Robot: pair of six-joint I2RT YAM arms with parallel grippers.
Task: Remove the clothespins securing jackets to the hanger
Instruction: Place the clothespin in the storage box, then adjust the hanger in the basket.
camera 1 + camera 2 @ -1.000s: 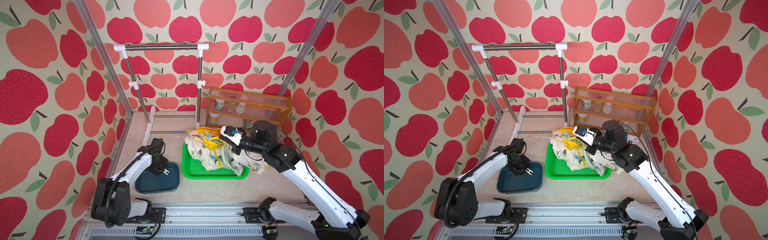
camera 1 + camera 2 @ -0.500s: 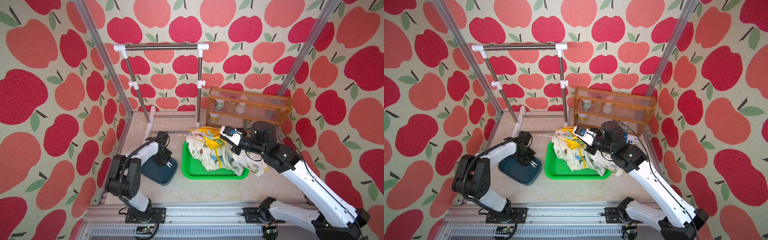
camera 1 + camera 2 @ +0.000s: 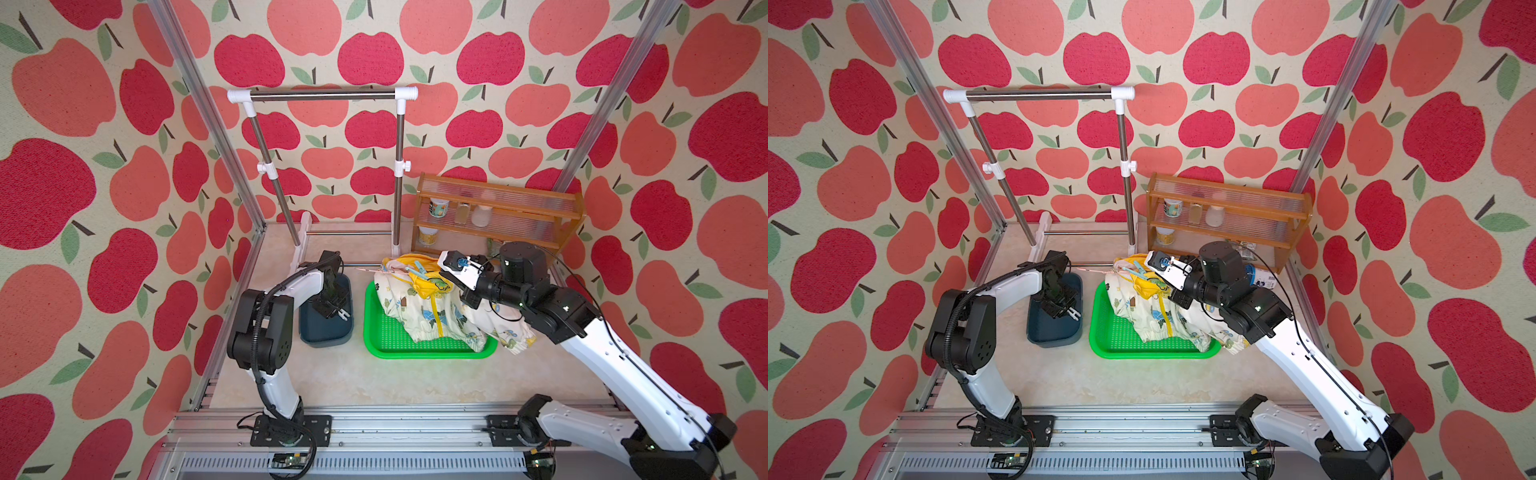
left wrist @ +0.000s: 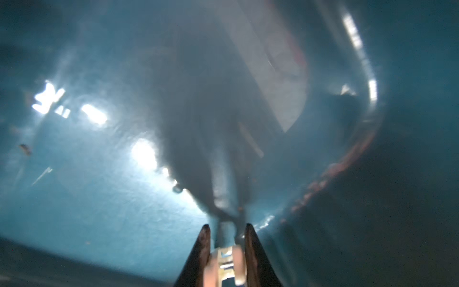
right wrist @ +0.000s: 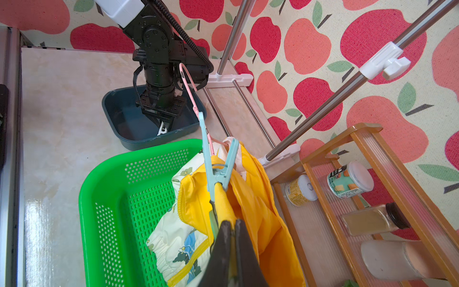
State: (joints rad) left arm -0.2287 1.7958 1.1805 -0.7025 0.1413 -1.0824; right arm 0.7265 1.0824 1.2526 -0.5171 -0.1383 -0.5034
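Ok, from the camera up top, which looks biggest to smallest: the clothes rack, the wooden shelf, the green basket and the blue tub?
In a top view:
1. clothes rack
2. wooden shelf
3. green basket, close to the shelf, and the jacket hides part of it
4. blue tub

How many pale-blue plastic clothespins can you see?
2. One clothespin is clipped on the cream jacket's yellow hood; the other clothespin sits in the left end effector over the dark-blue tub. Folds may hide more.
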